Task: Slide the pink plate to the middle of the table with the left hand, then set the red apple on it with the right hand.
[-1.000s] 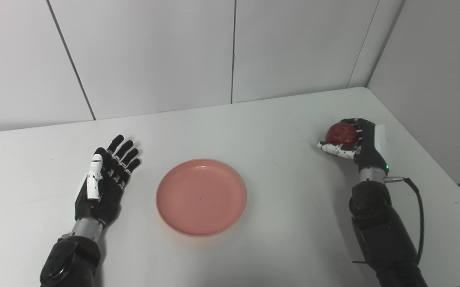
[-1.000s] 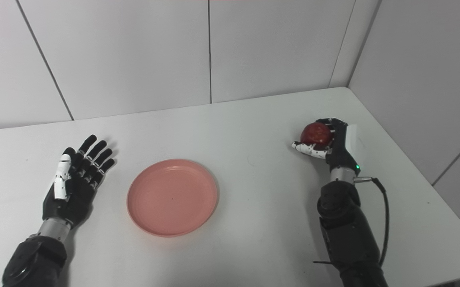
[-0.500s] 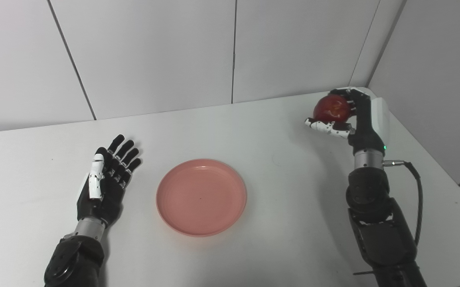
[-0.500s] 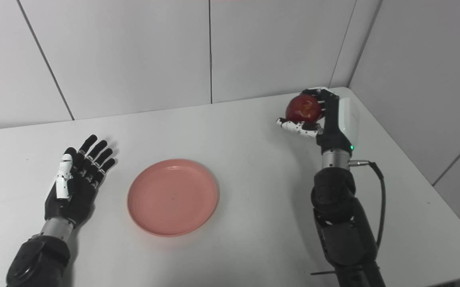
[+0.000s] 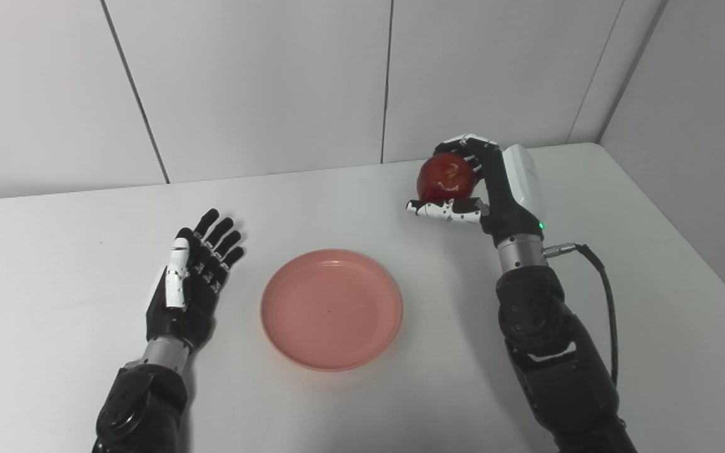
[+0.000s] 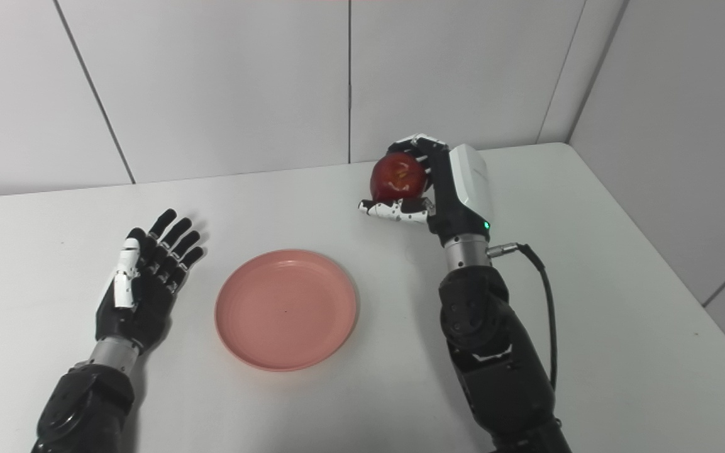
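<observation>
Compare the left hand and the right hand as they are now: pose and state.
The left hand lies open beside the pink plate, fingers spread, holding nothing; the right hand is shut on the red apple. The left rests low at the table; the right is raised above it, beyond the plate. Both are black with white parts.

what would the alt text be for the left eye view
A robot's right hand holds a red apple up above a white table, right of and beyond an empty pink plate. The left hand lies open, palm up, just left of the plate.
</observation>
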`<state>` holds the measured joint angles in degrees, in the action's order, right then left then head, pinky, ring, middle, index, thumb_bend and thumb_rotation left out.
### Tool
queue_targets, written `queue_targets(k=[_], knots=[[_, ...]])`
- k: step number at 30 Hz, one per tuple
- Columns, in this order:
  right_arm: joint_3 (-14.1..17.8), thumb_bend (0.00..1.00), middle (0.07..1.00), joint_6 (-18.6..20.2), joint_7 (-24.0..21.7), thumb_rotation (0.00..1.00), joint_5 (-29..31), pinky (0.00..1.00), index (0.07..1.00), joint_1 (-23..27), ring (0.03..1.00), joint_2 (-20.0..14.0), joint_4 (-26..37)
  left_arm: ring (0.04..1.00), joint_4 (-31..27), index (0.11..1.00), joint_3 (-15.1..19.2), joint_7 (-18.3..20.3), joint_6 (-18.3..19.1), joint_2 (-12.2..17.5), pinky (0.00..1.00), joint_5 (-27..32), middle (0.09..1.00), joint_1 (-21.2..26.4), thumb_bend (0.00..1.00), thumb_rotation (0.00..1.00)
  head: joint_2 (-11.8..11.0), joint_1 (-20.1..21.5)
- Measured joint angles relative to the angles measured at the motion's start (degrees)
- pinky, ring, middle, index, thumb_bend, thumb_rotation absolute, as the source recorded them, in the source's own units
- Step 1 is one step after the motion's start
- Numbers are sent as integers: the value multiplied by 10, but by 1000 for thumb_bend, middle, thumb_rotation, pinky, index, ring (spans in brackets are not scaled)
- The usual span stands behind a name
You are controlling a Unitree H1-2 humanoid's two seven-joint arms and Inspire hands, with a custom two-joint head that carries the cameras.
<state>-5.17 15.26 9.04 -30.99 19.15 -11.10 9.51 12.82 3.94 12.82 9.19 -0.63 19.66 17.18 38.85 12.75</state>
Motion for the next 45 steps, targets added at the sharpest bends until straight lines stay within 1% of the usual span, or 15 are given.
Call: queue_targets(k=[2,4,8,10,12,14,17,21,25,27,32,35,38,41,45], knots=[[-11,513,498,0,-8,131,-1,386,487,2,447,4,0,898,-2,873,0,-2,0,-4,907,0,896,-1,354,1000,1,-13],[-22,514,496,-1,-14,130,-3,375,487,5,440,7,0,899,-2,873,0,-4,0,-5,904,-1,897,-2,354,1000,2,-39],[-48,515,491,-8,-21,127,-3,356,486,15,430,24,-1,897,-9,872,-1,-15,0,-10,901,-5,894,-5,350,1000,4,-53],[-61,514,486,-21,-22,126,-3,347,486,19,421,32,-4,895,-14,872,-3,-21,0,-15,898,-10,893,-6,351,1000,4,-74],[-75,514,483,-25,-23,127,-5,342,486,21,417,42,-6,897,-14,874,-6,-23,0,-19,898,-12,895,-7,354,1000,4,-76],[-86,514,484,-26,-24,128,-13,336,486,22,413,53,-9,893,-15,872,-6,-23,0,-23,893,-12,892,-7,354,1000,4,-93],[-99,514,480,-30,-28,129,-17,323,486,23,404,62,-16,885,-15,867,-6,-25,0,-26,883,-13,885,-7,352,1000,4,-100],[-111,515,483,-33,-37,129,-18,330,486,23,410,66,-38,883,-16,871,-8,-31,0,-27,885,-15,886,-7,350,1000,6,-119],[-124,515,477,-53,-39,128,-17,314,486,24,397,67,-73,888,-19,879,-12,-37,0,-31,895,-16,893,-8,351,1000,8,-142],[-129,515,470,-64,-39,129,-18,302,486,24,385,68,-87,885,-20,874,-15,-39,0,-34,890,-21,889,-8,349,1000,8,-143],[-143,516,462,-79,-38,130,-26,293,486,24,371,69,-92,874,-20,859,-13,-46,0,-40,889,-22,879,-8,358,1000,11,-148],[-149,515,467,-81,-39,130,-35,290,488,17,369,69,-93,877,-20,861,-13,-48,0,-41,877,-22,879,-8,359,1000,11,-148],[-155,515,468,-83,-39,129,-40,290,488,2,369,66,-100,879,-20,862,-13,-48,0,-41,876,-25,880,-8,359,1000,18,-148],[-160,514,469,-84,-39,128,-44,290,488,-16,371,62,-110,880,-20,863,-12,-48,0,-41,875,-25,883,-8,357,1000,18,-147],[-163,515,444,-84,-40,128,-48,255,488,-26,340,60,-114,878,-21,858,-10,-49,0,-41,869,-26,880,-8,357,1000,21,-142]])
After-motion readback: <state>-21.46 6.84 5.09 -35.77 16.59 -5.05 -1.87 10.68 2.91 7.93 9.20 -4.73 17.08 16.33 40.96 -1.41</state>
